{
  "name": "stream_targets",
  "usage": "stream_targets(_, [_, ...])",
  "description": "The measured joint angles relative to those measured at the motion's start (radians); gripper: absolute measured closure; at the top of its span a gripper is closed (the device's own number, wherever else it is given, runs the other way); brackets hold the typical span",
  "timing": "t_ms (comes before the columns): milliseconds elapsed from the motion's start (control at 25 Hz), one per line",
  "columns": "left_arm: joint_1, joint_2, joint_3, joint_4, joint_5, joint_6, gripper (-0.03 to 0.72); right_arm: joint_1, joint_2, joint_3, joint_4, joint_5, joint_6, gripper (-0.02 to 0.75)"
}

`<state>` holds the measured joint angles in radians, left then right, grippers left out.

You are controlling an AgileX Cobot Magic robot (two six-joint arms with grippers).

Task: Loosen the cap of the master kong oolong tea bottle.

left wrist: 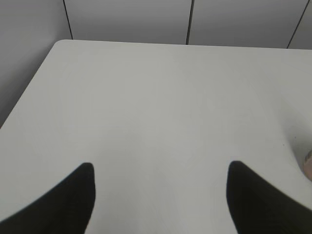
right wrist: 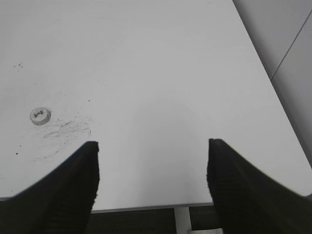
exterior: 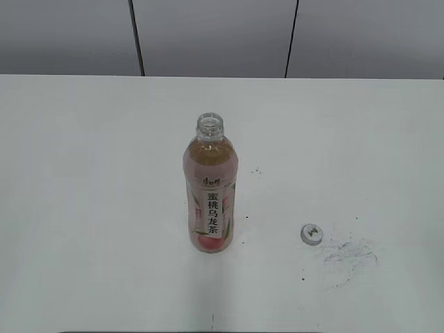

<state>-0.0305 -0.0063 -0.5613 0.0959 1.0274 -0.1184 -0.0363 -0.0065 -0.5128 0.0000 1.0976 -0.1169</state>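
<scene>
The master kong oolong tea bottle (exterior: 211,191) stands upright in the middle of the white table, its neck bare and its mouth uncovered. The cap (exterior: 311,234) lies on the table to the bottle's right, top side up; the right wrist view has the cap (right wrist: 40,115) at far left. A sliver of the bottle (left wrist: 307,163) shows at the right edge of the left wrist view. My left gripper (left wrist: 161,168) is open over bare table, holding nothing. My right gripper (right wrist: 152,146) is open near the table's front right edge, empty. Neither gripper appears in the exterior view.
Dark scuff marks (exterior: 347,253) smear the table (exterior: 83,208) just right of the cap, with a few specks (exterior: 255,170) near the bottle. The table's front edge and a leg (right wrist: 183,219) show under the right gripper. Grey wall panels stand behind the table.
</scene>
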Motion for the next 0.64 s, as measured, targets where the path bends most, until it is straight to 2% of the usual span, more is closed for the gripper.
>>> stream_targets(640, [0.0, 0.0, 0.0, 0.0, 0.0, 0.0, 0.188, 0.0, 0.0, 0.0, 0.0, 0.0, 0.0, 0.216])
